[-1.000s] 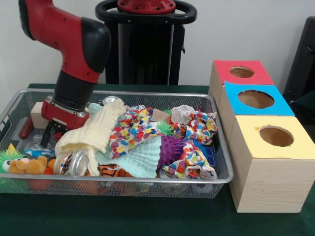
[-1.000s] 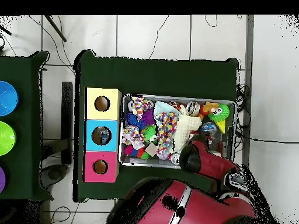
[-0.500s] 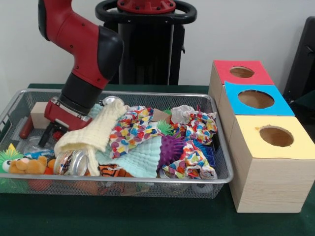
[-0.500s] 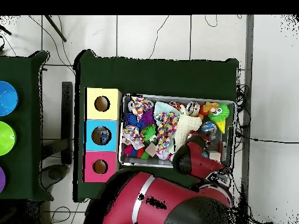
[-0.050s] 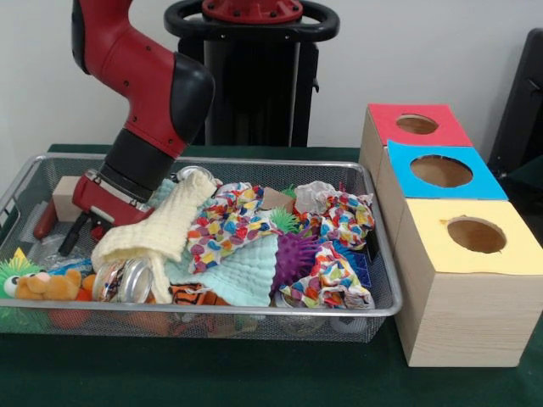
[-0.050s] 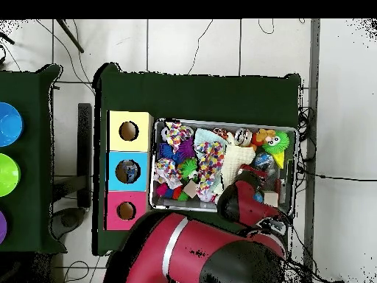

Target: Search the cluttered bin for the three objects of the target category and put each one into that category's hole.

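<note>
Down in the wire bin [image 5: 383,254], the gripper [image 5: 83,233] shows dark fingers [image 5: 73,235] whose spread I cannot tell; nothing seems held. Just beside them lies the cream knit cloth [image 5: 161,227], draped over a metal can [image 5: 125,281]. Behind sits a wooden block [image 5: 66,198]; farther off, the patterned cloth [image 5: 227,222] and purple spiky ball [image 5: 295,254]. Side by side stand the red box [image 5: 413,125], blue box [image 5: 439,172] and yellow box [image 5: 468,246]. Since earlier the arm has leaned over.

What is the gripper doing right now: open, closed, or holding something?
Gripper: down in the wire bin beside the cream cloth; open or closed cannot be told.
</note>
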